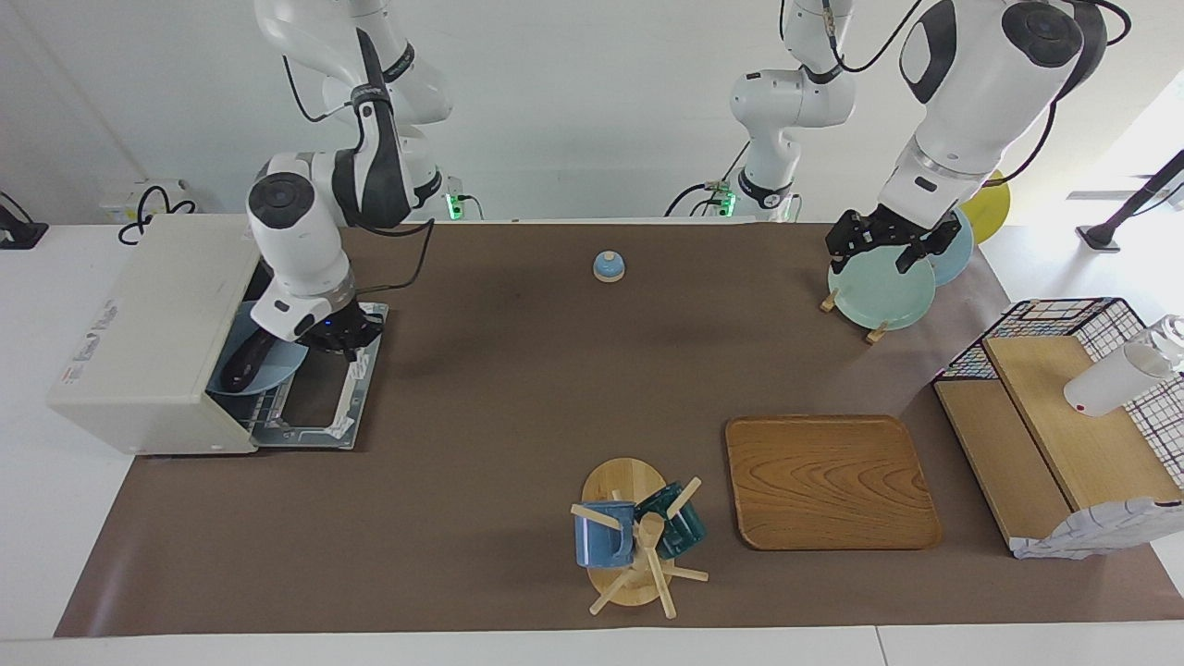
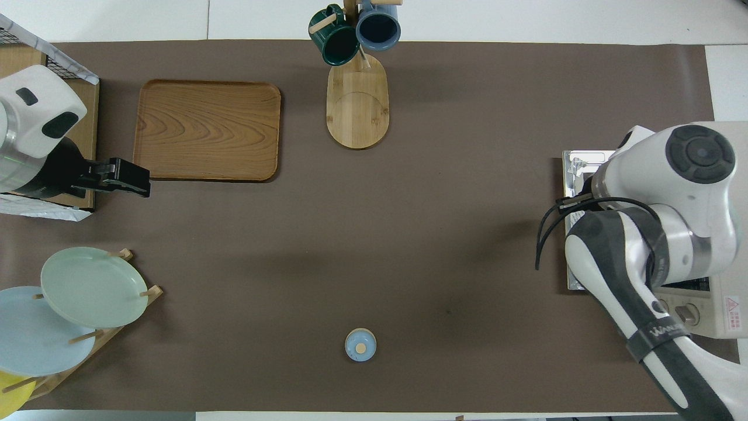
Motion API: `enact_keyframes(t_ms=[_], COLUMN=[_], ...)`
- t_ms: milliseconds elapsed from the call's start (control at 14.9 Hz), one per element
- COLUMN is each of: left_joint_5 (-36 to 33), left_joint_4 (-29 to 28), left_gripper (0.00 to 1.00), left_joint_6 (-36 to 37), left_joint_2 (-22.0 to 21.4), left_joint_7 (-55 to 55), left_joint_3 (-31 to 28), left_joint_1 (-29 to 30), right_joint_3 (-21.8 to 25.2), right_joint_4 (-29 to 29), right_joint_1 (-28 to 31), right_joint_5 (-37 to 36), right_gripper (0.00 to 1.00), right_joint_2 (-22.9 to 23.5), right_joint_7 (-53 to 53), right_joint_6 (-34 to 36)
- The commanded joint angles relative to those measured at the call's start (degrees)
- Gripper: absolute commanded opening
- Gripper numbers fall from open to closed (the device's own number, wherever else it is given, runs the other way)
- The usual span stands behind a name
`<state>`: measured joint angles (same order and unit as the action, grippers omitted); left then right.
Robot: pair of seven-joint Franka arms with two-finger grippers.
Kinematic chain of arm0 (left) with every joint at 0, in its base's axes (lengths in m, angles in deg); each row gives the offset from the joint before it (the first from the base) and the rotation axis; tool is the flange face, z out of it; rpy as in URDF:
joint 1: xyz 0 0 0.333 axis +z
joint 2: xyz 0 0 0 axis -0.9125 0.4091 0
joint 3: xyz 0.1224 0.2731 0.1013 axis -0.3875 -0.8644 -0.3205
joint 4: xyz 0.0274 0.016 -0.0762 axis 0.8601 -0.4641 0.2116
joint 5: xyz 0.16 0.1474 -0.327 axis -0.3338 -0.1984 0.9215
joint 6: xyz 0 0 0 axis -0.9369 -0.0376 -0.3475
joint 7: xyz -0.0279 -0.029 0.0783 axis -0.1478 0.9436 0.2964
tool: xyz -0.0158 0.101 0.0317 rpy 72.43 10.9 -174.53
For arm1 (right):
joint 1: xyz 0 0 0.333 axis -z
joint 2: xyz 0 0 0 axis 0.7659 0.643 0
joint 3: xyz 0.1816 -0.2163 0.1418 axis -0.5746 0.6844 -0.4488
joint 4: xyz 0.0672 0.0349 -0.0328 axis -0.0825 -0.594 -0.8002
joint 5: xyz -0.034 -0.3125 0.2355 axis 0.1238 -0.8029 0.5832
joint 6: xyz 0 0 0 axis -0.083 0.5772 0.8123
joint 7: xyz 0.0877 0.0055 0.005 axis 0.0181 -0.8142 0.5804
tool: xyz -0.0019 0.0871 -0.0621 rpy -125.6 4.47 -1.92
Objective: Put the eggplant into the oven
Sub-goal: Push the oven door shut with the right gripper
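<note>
Eggplant on plate inside oven

Lying on a blue plate (image 1: 254, 368) on the wire rack of the open oven (image 1: 153, 333), at the right arm's end of the worktop: the eggplant (image 1: 248, 363), glossy, likely light, firm and slippery; best gripped mid-body, gently. Right hand (image 1: 344, 339) over the lowered door (image 1: 326, 388), finger spread impossible to tell, seemingly carrying nothing. Left hand (image 1: 890, 242) waiting between a green plate (image 1: 881, 291) and a wooden tray, prongs apart, empty. From overhead, eggplant and oven mouth hidden under the right arm.
</note>
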<state>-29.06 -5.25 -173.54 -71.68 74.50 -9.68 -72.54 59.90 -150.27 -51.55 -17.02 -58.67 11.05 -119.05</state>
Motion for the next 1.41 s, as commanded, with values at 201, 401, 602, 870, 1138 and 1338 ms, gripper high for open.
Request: enact_keyframes(t_ms=[201, 401, 602, 870, 1138, 1338], left_joint_5=[-1.1, -1.1, -1.1, -1.1, -1.1, -1.1], left_joint_4=[-1.4, -1.4, -1.4, -1.4, -1.4, -1.4], left_gripper=[1.00, 1.00, 1.00, 1.00, 1.00, 1.00], left_joint_6=[0.0, 0.0, 0.0, 0.0, 0.0, 0.0], left_joint_2=[-1.5, -1.5, -1.5, -1.5, -1.5, -1.5], left_joint_7=[0.1, 0.1, 0.1, 0.1, 0.1, 0.1], left_joint_3=[0.0, 0.0, 0.0, 0.0, 0.0, 0.0], left_joint_1=[0.1, 0.1, 0.1, 0.1, 0.2, 0.1], right_joint_3=[-0.1, 0.0, 0.0, 0.0, 0.1, 0.1], right_joint_4=[-3.1, -3.8, -3.8, -4.7, -4.7, -4.4], right_joint_1=[-0.9, -0.8, -0.5, -0.1, 0.0, 0.1], right_joint_5=[-0.3, -0.5, -4.1, -4.6, -8.2, -12.3], right_gripper=[0.00, 0.00, 0.00, 0.00, 0.00, 0.00], right_joint_2=[4.4, 5.0, 5.0, 4.8, 4.8, 4.7], right_joint_7=[-4.0, -4.2, -4.2, -4.2, -4.1, -4.0], right_joint_6=[-7.0, -6.9, -6.4, -6.4, -6.1, -4.8])
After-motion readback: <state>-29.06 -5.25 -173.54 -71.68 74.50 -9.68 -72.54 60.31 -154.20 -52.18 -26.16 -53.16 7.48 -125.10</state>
